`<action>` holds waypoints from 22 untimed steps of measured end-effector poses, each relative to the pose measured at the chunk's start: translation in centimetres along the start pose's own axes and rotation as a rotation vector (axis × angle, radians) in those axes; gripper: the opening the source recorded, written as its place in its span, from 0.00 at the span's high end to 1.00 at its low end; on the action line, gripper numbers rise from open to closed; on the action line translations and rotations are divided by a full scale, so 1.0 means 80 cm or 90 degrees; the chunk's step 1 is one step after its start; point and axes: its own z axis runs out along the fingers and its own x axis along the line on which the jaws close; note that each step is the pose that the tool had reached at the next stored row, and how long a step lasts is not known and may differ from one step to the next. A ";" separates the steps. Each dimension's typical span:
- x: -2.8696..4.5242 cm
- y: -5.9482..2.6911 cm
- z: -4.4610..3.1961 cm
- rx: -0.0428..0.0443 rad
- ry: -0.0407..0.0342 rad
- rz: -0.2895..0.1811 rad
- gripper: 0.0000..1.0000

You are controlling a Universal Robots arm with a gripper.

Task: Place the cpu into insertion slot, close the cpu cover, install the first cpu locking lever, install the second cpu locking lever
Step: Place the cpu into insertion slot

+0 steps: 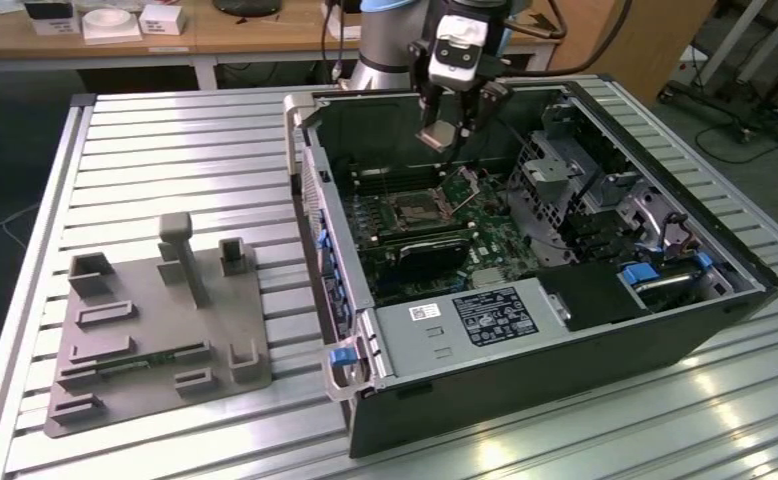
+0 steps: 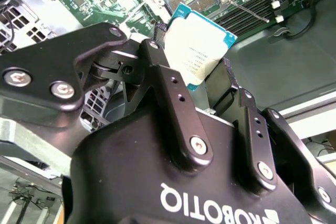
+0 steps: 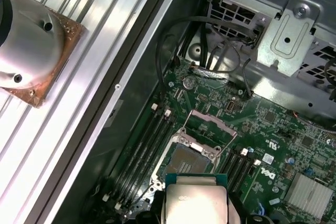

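Black two-finger hand (image 2: 193, 59) clamps the small square silver-topped cpu (image 2: 197, 38), hovering inside the open black computer case (image 1: 496, 420). Beneath, the dark square silver-rimmed insertion slot (image 1: 407, 210) lies exposed. The thin silvery cpu cover (image 1: 463, 188) stands tilted open at its 2 o'clock in the exterior view.

A robotics lab. An open computer case (image 1: 523, 400) lies on a slatted aluminium tabletop (image 1: 176, 150); a cluttered wooden tabletop (image 1: 229, 38) stands far behind.

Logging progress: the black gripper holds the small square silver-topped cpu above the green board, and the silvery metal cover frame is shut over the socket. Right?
Not quite: the first wrist view shows the silvery metal cover frame raised open, the dark square socket bare. The black gripper does hold the silver-topped cpu above the green board.
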 end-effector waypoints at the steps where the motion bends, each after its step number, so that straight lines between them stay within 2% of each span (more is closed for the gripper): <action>1: 0.0000 0.000 0.0011 0.0004 0.0001 0.003 0.46; 9: -0.0002 -0.001 0.0111 0.0032 -0.0008 0.041 0.46; 13: -0.0002 -0.001 0.0140 0.0063 0.0004 0.043 0.46; 22: -0.0002 -0.001 0.0145 0.0065 0.0006 0.043 0.46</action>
